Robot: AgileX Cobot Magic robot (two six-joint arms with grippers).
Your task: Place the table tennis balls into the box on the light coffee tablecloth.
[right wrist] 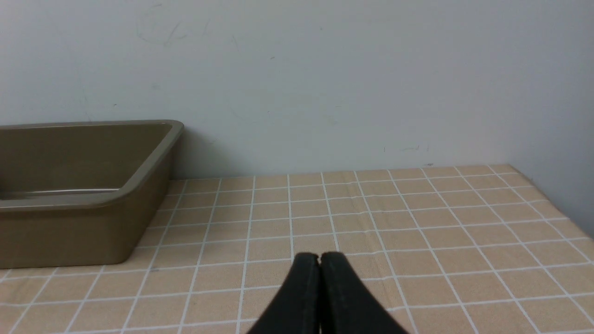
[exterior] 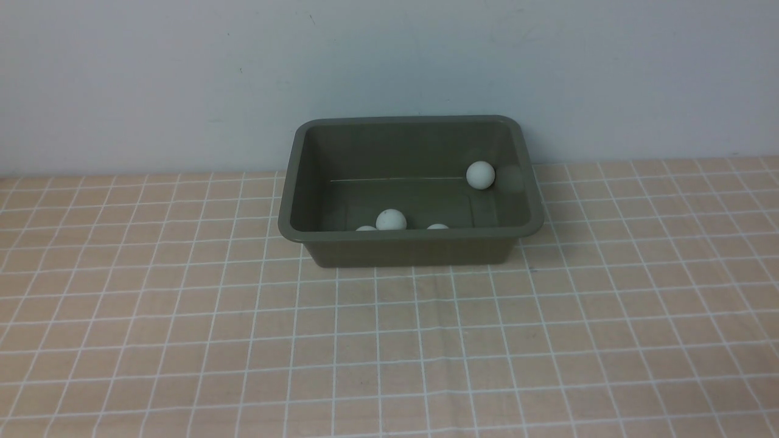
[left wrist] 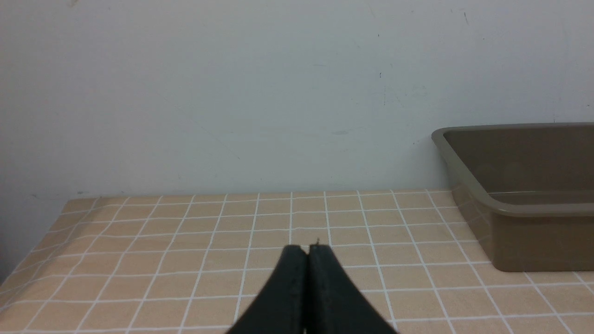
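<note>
We see the olive-green box in the upper centre of the front view, resting on the light coffee tablecloth close to the pale wall. Four table tennis balls show inside it: one at the right inner wall, one by the near wall, and two more peeking just over the near rim. Neither arm enters that view, and nothing covers the box. At the bottom centre of each wrist view, our left gripper and right gripper are clenched on nothing above bare cloth, well apart from the box.
</note>
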